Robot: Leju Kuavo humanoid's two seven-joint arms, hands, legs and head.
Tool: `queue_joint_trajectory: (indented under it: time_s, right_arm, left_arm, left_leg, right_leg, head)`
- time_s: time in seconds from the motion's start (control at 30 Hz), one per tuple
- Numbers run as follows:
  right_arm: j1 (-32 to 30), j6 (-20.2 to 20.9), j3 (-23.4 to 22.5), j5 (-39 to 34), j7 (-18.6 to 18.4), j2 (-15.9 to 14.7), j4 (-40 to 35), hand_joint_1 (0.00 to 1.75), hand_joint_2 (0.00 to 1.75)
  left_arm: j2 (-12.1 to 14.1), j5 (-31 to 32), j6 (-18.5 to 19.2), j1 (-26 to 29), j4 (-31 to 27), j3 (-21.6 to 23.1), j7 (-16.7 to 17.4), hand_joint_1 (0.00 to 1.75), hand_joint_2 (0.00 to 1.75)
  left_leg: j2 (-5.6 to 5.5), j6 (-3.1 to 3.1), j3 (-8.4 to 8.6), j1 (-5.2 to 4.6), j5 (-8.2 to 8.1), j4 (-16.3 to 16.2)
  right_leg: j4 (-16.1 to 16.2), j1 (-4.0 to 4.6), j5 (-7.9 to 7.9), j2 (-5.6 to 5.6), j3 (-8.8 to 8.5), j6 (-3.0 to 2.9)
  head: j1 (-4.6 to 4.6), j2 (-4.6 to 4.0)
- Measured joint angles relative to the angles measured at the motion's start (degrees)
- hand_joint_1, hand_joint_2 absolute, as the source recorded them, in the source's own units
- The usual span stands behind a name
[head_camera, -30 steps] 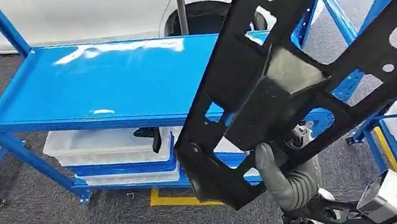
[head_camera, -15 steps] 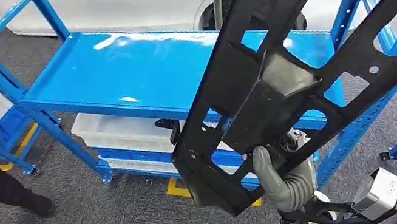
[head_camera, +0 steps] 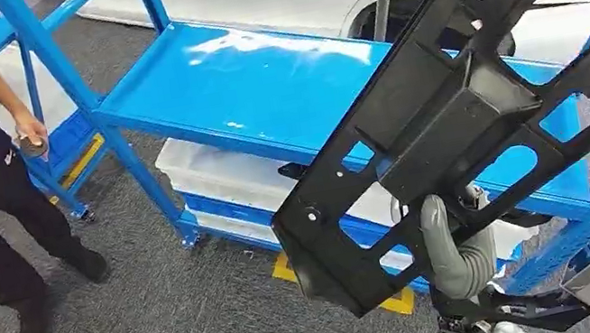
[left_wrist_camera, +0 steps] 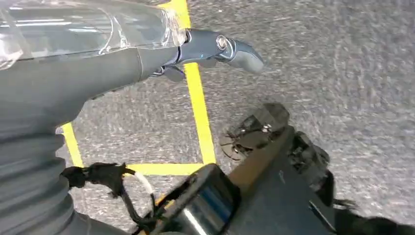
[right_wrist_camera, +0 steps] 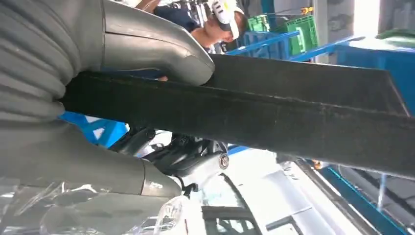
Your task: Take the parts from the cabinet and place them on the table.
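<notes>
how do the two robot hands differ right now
The right robot hand grips the big black part, thumb pressed on its edge, raised in front of the blue shelf. The left robot hand holds nothing and hangs over the grey carpet with its yellow tape line, a finger stretched out. Both have grey ribbed covers.

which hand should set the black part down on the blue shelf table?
Right. The right hand already grips the black part above the blue shelf table. The left hand hangs over the floor, holding nothing.
</notes>
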State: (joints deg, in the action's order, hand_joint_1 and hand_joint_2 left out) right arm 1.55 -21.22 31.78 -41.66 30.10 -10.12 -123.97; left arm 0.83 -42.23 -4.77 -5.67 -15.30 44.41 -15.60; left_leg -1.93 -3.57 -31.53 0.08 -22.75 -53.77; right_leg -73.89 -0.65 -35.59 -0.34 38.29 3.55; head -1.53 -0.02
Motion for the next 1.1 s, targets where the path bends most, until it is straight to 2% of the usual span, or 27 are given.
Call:
queue_joint_trajectory:
  time_s: [0.03, 0.1, 0.13, 0.17, 0.23, 0.3, 0.33, 0.37, 0.4, 0.47, 0.5, 0.53, 0.57, 0.6, 0.63, 0.67, 0.7, 0.8, 0.83, 0.87, 0.9, 0.93, 0.97, 1.0, 1.03, 1.07, 1.1]
  right_arm:
    - [-0.1, 0.0, -0.3, 0.0, 0.0, -0.1, 0.0, 1.75, 1.75]
    - [-0.1, -0.4, -1.0, -0.2, 0.2, -0.1, -0.1, 1.75, 1.75]
    - [-0.2, -0.8, -1.3, -0.4, 0.4, -0.2, -0.2, 1.75, 1.75]
    - [-0.3, -1.3, -1.7, -0.5, 0.6, -0.4, -0.3, 1.75, 1.75]
    - [-0.7, -2.4, -2.8, -1.2, 0.7, -0.5, -0.5, 1.75, 1.75]
    - [-0.9, -3.6, -4.0, -1.7, 0.7, -0.8, -1.0, 1.75, 1.75]
    - [-0.9, -4.5, -4.7, -1.7, 0.6, -1.0, -1.6, 1.75, 1.75]
    - [-1.0, -5.2, -5.6, -1.6, 0.3, -1.4, -2.2, 1.75, 1.75]
    - [-1.1, -6.0, -6.2, -1.4, 0.1, -1.5, -2.8, 1.75, 1.75]
    - [-1.2, -7.7, -7.2, -0.5, -1.4, -2.1, -4.0, 1.75, 1.75]
    - [-1.2, -8.4, -7.5, -0.1, -1.9, -2.4, -4.5, 1.75, 1.75]
    - [-1.1, -9.0, -7.9, 0.3, -2.5, -2.5, -5.0, 1.75, 1.75]
    - [-0.9, -9.6, -8.2, 0.7, -2.9, -2.6, -5.4, 1.75, 1.75]
    - [-0.7, -10.1, -8.3, 1.0, -3.1, -2.8, -5.9, 1.75, 1.75]
    - [-0.5, -10.3, -8.6, 1.2, -3.3, -3.0, -6.5, 1.75, 1.75]
    - [-0.5, -10.6, -8.9, 1.4, -3.5, -3.1, -7.1, 1.75, 1.75]
    - [-0.5, -10.8, -9.2, 1.5, -3.6, -3.5, -7.4, 1.75, 1.75]
    - [-0.4, -11.0, -9.6, 1.5, -3.7, -3.9, -8.3, 1.75, 1.75]
    - [-0.4, -11.0, -9.8, 1.5, -3.7, -4.2, -8.7, 1.75, 1.75]
    - [-0.2, -11.0, -10.0, 1.5, -3.7, -4.3, -8.9, 1.75, 1.75]
    - [-0.2, -11.1, -10.2, 1.6, -3.7, -4.5, -9.1, 1.75, 1.75]
    - [-0.3, -11.1, -10.3, 1.6, -3.7, -4.8, -9.3, 1.75, 1.75]
    - [-0.3, -11.2, -10.4, 1.5, -3.8, -4.9, -9.4, 1.75, 1.75]
    - [-0.4, -11.2, -10.5, 1.5, -3.8, -5.0, -9.4, 1.75, 1.75]
    - [-0.4, -11.2, -10.5, 1.5, -3.8, -5.2, -9.4, 1.75, 1.75]
    - [-0.4, -11.2, -10.5, 1.5, -3.8, -5.3, -9.4, 1.75, 1.75]
    - [-0.4, -11.2, -10.6, 1.5, -3.8, -5.4, -9.5, 1.75, 1.75]
  left_arm:
    - [0.0, 0.0, 0.0, 0.1, 0.0, 0.0, 0.3, 0.00, 1.75]
    - [0.0, -0.2, 0.0, 0.1, 0.0, 0.0, 0.3, 0.00, 1.75]
    - [-0.1, -0.5, 0.0, 0.0, 0.0, 0.0, 0.3, 0.00, 1.75]
    - [-0.2, -1.0, 0.0, 0.0, 0.0, 0.0, 0.1, 0.00, 1.75]
    - [-0.4, -1.6, 0.1, 0.0, 0.0, 0.0, 0.0, 0.00, 1.75]
    - [-0.6, -1.9, 0.1, 0.4, 0.0, 0.0, 0.7, 0.00, 1.75]
    - [-0.8, -1.8, 0.1, 0.6, 0.1, 0.0, 1.0, 0.00, 1.75]
    - [-1.2, -1.8, 0.1, 0.6, 0.1, 0.0, 1.3, 0.00, 1.75]
    - [-1.4, -2.0, 0.1, 0.5, 0.1, 0.0, 1.3, 0.00, 1.75]
    - [-1.8, -2.0, 0.0, -0.1, 0.1, -0.1, 1.4, 0.00, 1.75]
    - [-1.9, -2.1, 0.0, -0.1, 0.1, -0.1, 1.6, 0.00, 1.75]
    - [-2.1, -2.2, 0.0, -0.2, 0.1, -0.2, 1.7, 0.00, 1.75]
    - [-2.3, -2.1, 0.0, -0.1, 0.1, -0.2, 1.8, 0.00, 1.75]
    - [-2.5, -2.0, 0.0, -0.1, 0.1, -0.2, 1.9, 0.00, 1.75]
    - [-2.6, -1.8, 0.0, 0.1, 0.1, -0.2, 1.9, 0.00, 1.75]
    - [-2.6, -1.8, 0.0, 0.1, 0.1, -0.2, 1.7, 0.00, 1.75]
    - [-2.8, -1.8, 0.0, 0.0, 0.1, -0.1, 1.5, 0.00, 1.75]
    - [-3.0, -1.8, 0.0, 0.2, 0.1, -0.1, 0.8, 0.00, 1.75]
    - [-3.2, -1.8, 0.0, 0.2, 0.1, 0.0, 0.5, 0.00, 1.75]
    - [-3.2, -1.8, 0.0, 0.3, 0.1, 0.0, 0.3, 0.00, 1.75]
    - [-3.2, -1.8, -0.1, 0.2, 0.1, 0.0, 0.3, 0.00, 1.75]
    - [-3.3, -1.8, 0.0, 0.0, 0.1, 0.0, 0.3, 0.00, 1.75]
    - [-3.5, -1.8, 0.0, 0.0, 0.1, 0.0, 0.3, 0.00, 1.75]
    - [-3.6, -1.8, 0.0, 0.0, 0.1, 0.0, 0.3, 0.00, 1.75]
    - [-3.7, -1.8, 0.0, 0.1, 0.1, 0.0, 0.3, 0.00, 1.75]
    - [-3.7, -1.8, 0.0, 0.2, 0.1, 0.0, 0.3, 0.00, 1.75]
    - [-3.7, -1.8, 0.0, 0.2, 0.1, 0.0, 0.3, 0.00, 1.75]
  left_leg:
    - [-0.75, 0.00, 0.07, 0.01, 0.00, -0.1]
    - [-2.33, 0.08, 0.31, 0.09, -0.03, -0.2]
    - [-3.05, 0.25, 0.35, 0.13, -0.15, -0.3]
    - [-3.67, 0.54, 0.11, -0.14, -0.25, -0.6]
    - [-4.79, 1.18, -0.58, -0.04, -0.14, -0.7]
    - [-6.05, 2.05, -0.84, 0.20, 0.13, -0.5]
    - [-4.86, 2.15, -1.09, 0.35, -0.40, -1.2]
    - [-1.99, 2.46, -2.07, -0.10, -1.95, -3.5]
    - [-0.47, 2.77, -4.07, 0.05, -4.16, -7.6]
    - [0.76, 3.18, -8.91, 0.26, -8.34, -17.9]
    - [0.89, 3.21, -10.04, 0.27, -8.74, -20.3]
    - [0.96, 3.16, -9.75, 0.27, -8.02, -19.8]
    - [1.09, 3.07, -8.11, 0.26, -6.23, -16.9]
    - [1.47, 2.82, -5.42, 0.22, -3.83, -11.9]
    - [2.78, 2.29, -2.18, -0.01, -1.33, -5.8]
    - [6.28, 1.41, -0.03, -0.64, -0.90, -1.3]
    - [6.41, 1.00, 0.14, -1.19, -0.97, -0.8]
    - [4.46, 0.39, -0.52, -1.30, -0.82, -0.8]
    - [3.71, -0.17, 0.06, -0.51, -0.25, 0.1]
    - [3.10, -0.40, 0.19, -0.49, -0.07, 0.3]
    - [2.65, -0.67, 0.15, -0.37, 0.02, 0.3]
    - [1.94, -0.76, 0.09, -0.34, 0.05, 0.3]
    - [1.23, -0.80, 0.05, -0.36, 0.02, 0.3]
    - [0.40, -0.80, 0.00, -0.35, 0.03, 0.2]
    - [-0.32, -0.78, 0.06, -0.27, 0.03, 0.2]
    - [-1.06, -0.73, 0.13, -0.17, 0.03, 0.1]
    - [-1.84, -0.63, 0.23, 0.00, 0.01, 0.0]
  right_leg:
    - [1.3, -0.01, 1.50, 0.04, -0.35, -0.01]
    - [10.6, -0.18, 7.01, 0.72, -4.38, -0.17]
    - [16.1, -0.43, 9.66, 2.74, -6.88, -0.22]
    - [18.8, -0.60, 9.59, 5.62, -7.95, -0.43]
    - [19.2, -0.45, 9.41, 4.59, -7.90, -0.72]
    - [19.2, -0.31, 9.64, 3.28, -7.90, -1.63]
    - [19.6, -0.65, 9.86, 2.44, -8.09, -2.00]
    - [19.6, -0.66, 9.78, 1.88, -8.18, -2.31]
    - [19.6, -0.58, 9.71, 1.11, -8.21, -2.55]
    - [19.5, -0.29, 9.57, -0.66, -8.23, -2.70]
    - [19.5, -0.22, 9.52, -1.37, -8.29, -2.74]
    - [19.5, -0.19, 9.42, -2.03, -8.40, -2.73]
    - [19.5, -0.14, 9.29, -2.56, -8.55, -2.68]
    - [19.5, -0.09, 9.17, -3.07, -8.80, -2.61]
    - [19.6, 0.05, 8.99, -3.56, -9.12, -2.52]
    - [19.6, 0.09, 8.79, -4.09, -9.35, -2.30]
    - [19.4, 0.58, 8.58, -4.46, -9.26, -1.95]
    - [19.8, 0.53, 8.54, -6.25, -9.59, -1.34]
    - [19.6, 0.64, 7.98, -6.48, -9.56, -0.95]
    - [18.1, 0.31, 6.81, -3.57, -9.26, -0.70]
    - [14.4, 0.15, 4.62, -1.48, -7.69, -0.63]
    - [9.7, 0.09, 2.37, -0.46, -5.48, -0.42]
    - [4.6, 0.07, 0.22, -0.07, -2.96, -0.27]
    - [0.9, 0.04, -0.70, -0.01, -0.98, -0.11]
    - [0.7, -0.04, 0.11, -0.01, -0.63, 0.03]
    - [3.3, -0.14, 2.13, 0.01, -1.68, 0.17]
    - [8.0, -0.35, 4.93, 0.22, -3.77, 0.35]
  head:
    - [0.00, 0.00]
    - [0.00, 0.00]
    - [0.00, 0.00]
    - [0.00, 0.00]
    - [0.07, 0.00]
    - [0.04, 0.00]
    - [0.02, 0.00]
    - [0.35, 0.00]
    - [0.48, 0.00]
    - [0.48, 0.00]
    - [0.50, 0.00]
    - [0.50, 0.00]
    - [0.50, 0.00]
    - [0.50, 0.00]
    - [0.52, 0.00]
    - [0.50, 0.00]
    - [0.50, 0.00]
    - [0.50, 0.00]
    - [0.50, 0.00]
    - [0.35, 0.00]
    - [0.39, 0.00]
    - [0.13, 0.00]
    - [0.13, 0.00]
    - [0.11, 0.00]
    - [0.11, 0.00]
    - [0.11, 0.00]
    - [0.11, 0.00]
